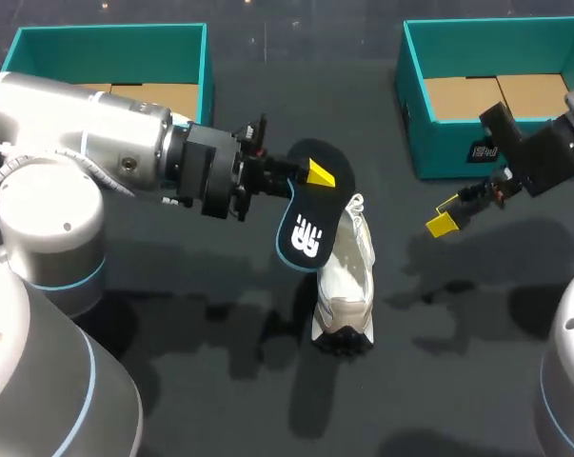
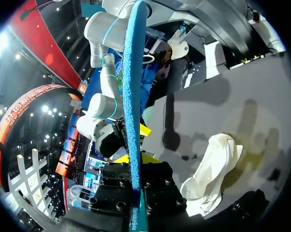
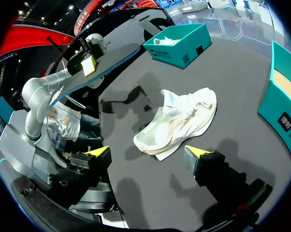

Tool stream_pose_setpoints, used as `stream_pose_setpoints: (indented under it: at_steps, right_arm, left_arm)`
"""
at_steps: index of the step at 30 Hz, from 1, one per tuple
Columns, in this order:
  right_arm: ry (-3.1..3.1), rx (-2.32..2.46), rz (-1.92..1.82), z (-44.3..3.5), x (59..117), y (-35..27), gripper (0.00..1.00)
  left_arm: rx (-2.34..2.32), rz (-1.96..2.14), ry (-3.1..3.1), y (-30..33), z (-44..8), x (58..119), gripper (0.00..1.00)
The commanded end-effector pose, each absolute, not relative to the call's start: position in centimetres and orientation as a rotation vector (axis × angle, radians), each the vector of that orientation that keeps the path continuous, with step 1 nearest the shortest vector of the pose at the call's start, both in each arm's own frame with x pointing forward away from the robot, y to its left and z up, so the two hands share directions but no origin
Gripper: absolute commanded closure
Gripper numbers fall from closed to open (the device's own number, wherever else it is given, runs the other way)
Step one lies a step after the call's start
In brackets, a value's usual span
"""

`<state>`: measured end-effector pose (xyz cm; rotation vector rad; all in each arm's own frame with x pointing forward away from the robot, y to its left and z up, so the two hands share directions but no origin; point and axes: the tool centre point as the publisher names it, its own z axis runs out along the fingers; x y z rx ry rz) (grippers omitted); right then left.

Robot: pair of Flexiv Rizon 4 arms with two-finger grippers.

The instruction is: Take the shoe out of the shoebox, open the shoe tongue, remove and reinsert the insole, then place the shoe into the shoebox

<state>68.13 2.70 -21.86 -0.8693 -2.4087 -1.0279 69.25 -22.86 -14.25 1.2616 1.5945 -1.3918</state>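
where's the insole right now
In the head view the insole is near the table's middle, gripped partway along its side by the left gripper. It is held up clear of the white shoe lying on the table.

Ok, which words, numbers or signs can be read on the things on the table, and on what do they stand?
Insole: white printed mark, no readable words.
Black label on the right box: white marks, too blurred to read.
Tag on the shoe tongue: too small to read.
So no text can be quoted.
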Motion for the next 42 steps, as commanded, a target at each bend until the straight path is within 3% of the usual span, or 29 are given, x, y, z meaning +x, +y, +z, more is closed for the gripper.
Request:
stream_pose_setpoints:
  at_steps: [1,22,32,42]
  right_arm:
    - [-2.411,-0.872,-1.03,-21.9,67.9,2.7,0.0]
    - [-3.047,-0.704,-0.934,-27.7,63.8,3.1,0.0]
    - [-3.063,-0.655,-0.899,-28.1,63.7,3.0,0.0]
    - [-3.095,-0.425,-0.855,-31.2,64.1,5.4,0.0]
  left_arm:
    - [1.262,-1.39,1.594,-23.0,-14.3,69.2,1.0]
    - [1.105,-1.721,1.834,-21.3,-17.2,61.5,1.0]
    - [1.105,-1.721,1.834,-21.3,-17.2,61.5,1.0]
    - [1.125,-1.679,1.825,-21.9,-20.5,61.3,1.0]
